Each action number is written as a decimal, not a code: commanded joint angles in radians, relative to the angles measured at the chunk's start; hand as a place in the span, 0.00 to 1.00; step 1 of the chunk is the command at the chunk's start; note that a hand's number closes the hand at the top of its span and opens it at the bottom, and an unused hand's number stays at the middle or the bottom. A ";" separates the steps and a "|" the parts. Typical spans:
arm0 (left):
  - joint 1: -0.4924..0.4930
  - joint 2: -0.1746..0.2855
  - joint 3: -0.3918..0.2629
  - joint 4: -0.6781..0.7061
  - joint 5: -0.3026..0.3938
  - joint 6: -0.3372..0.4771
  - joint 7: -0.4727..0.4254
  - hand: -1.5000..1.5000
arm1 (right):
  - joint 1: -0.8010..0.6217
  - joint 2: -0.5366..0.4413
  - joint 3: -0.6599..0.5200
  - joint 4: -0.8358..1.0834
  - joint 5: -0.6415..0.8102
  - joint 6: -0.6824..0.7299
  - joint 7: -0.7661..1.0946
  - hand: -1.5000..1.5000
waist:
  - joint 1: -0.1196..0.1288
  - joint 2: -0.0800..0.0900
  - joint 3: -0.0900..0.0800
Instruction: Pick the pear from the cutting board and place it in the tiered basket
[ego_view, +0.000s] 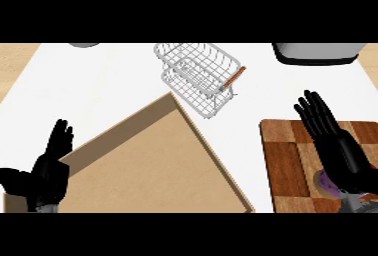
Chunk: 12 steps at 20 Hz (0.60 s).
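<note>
Pear (322, 181) partly shows behind my right hand's (351, 166) palm, above cutting board (284, 150); nothing gripped. Left hand (49, 172) open, empty.

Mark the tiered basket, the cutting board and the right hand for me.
tiered basket (198, 76): head view, on its wire mesh.
cutting board (284, 160): head view, on bare wood near its left edge.
right hand (343, 152): head view, on the middle of the hand, below the fingers.
</note>
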<state>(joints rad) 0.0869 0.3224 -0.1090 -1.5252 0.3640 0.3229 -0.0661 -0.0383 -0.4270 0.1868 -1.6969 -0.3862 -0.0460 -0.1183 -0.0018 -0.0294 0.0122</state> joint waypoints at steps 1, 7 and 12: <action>0.012 -0.007 -0.009 0.023 -0.038 -0.060 -0.087 0.50 | 0.010 -0.008 -0.017 -0.036 -0.017 0.053 0.031 0.00 | 0.001 0.028 -0.012; -0.039 0.085 -0.199 -0.116 -0.085 -0.108 0.031 0.50 | -0.100 -0.236 0.061 0.071 0.229 0.128 0.081 0.00 | -0.037 0.039 -0.019; -0.130 0.073 -0.200 -0.003 -0.075 -0.188 -0.010 0.50 | -0.051 -0.061 0.033 0.203 -0.010 0.287 -0.086 0.00 | -0.018 0.037 -0.012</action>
<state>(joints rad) 0.0707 0.4404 -0.2831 -1.6254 0.2761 0.2319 -0.0053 -0.0984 -0.5082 0.2366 -1.5626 -0.3767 0.1649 -0.0903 -0.0082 -0.0043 0.0161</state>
